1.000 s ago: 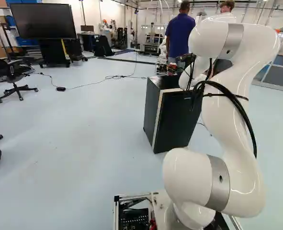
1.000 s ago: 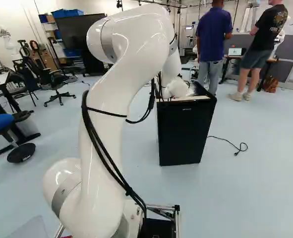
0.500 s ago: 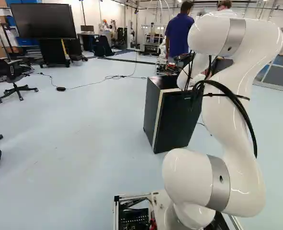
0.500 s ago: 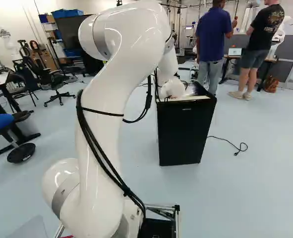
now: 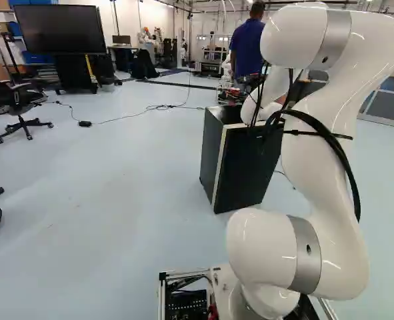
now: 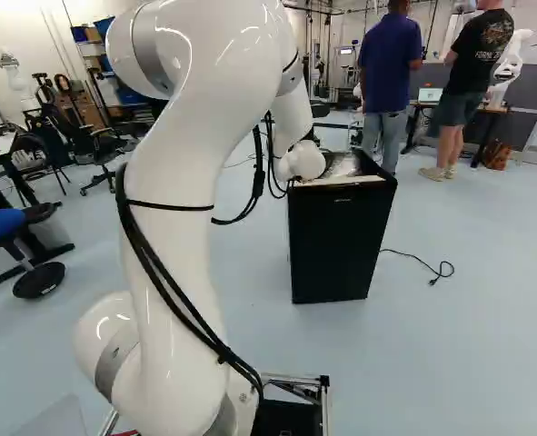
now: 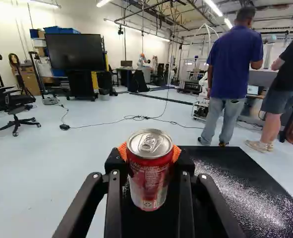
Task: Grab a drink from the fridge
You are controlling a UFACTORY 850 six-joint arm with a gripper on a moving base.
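One arm, mine (image 5: 310, 167), is arching at the left base view's right; only the wrist view is showing my jaws gripping a red can (image 7: 149, 173), its width apart.

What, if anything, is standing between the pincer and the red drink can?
Nothing visible stands between them: the red can is held in the pincer, with an orange pad against it on each side. The black fridge shows its top beyond and beside the can, not between can and pincer.
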